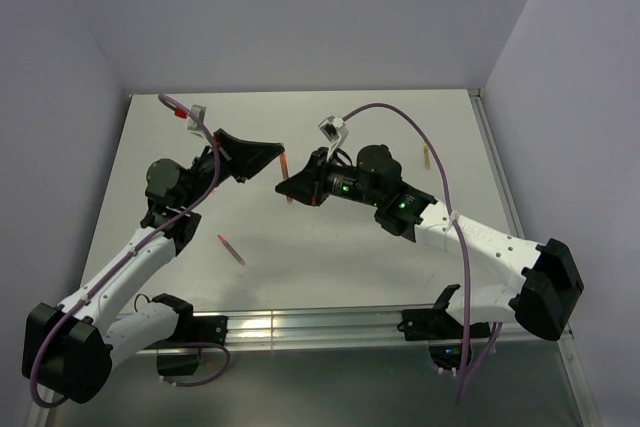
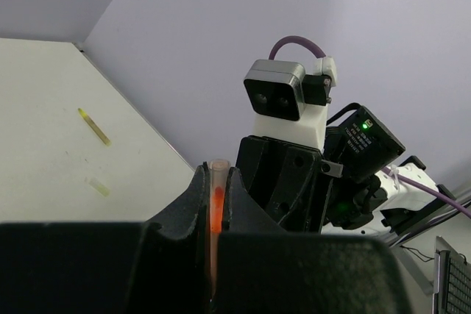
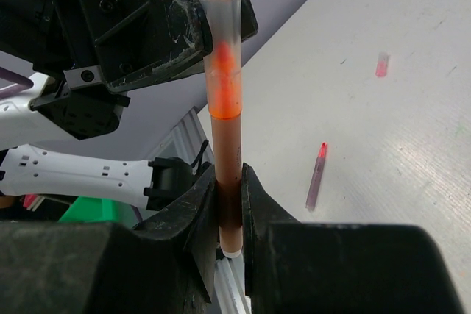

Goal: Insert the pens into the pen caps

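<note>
The pen [image 3: 227,148] is pinched in the right tool [image 3: 229,204], held clear of the bench [image 1: 330,259]. Its orange tip is seated inside the pale cap [image 3: 221,27], clamped by the left tool [image 2: 218,189]. Another red pen [image 1: 231,249] is seen lying on the bench.

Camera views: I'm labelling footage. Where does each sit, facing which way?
Top external: above, behind the robot, looking down on the table; left arm, right arm show.
Left wrist: on left arm, facing the right arm; left gripper shows.
Right wrist: on right arm, facing the left arm; right gripper shows.
Shared: both wrist views show pen and cap.
</note>
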`<action>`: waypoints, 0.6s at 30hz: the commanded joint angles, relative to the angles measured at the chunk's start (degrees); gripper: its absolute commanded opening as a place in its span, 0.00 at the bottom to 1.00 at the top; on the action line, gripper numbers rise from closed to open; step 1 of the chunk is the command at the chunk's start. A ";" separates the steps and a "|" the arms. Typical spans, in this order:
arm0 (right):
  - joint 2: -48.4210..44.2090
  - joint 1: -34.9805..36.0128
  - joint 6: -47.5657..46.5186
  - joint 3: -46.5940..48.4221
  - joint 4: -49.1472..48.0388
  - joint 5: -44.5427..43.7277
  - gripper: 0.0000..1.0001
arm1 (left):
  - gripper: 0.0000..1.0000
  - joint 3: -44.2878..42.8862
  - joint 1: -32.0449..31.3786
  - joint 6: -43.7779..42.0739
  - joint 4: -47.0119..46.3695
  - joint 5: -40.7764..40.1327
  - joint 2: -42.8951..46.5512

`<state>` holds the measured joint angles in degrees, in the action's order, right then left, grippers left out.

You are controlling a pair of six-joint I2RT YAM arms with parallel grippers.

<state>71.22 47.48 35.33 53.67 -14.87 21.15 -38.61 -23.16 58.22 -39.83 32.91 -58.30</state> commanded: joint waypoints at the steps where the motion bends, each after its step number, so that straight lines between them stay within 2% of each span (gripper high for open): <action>1: -1.61 -1.78 -0.61 2.75 -6.75 -5.85 0.00 | 0.00 1.26 -3.47 -0.65 -0.59 11.30 2.14; 18: -1.08 -3.54 -0.35 4.25 -7.45 -6.03 0.00 | 0.00 2.05 -4.18 -1.09 -1.91 12.71 1.79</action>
<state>70.96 47.16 34.63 53.67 -14.76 22.72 -37.87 -23.86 57.47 -41.47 32.84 -57.84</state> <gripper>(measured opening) 0.198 0.054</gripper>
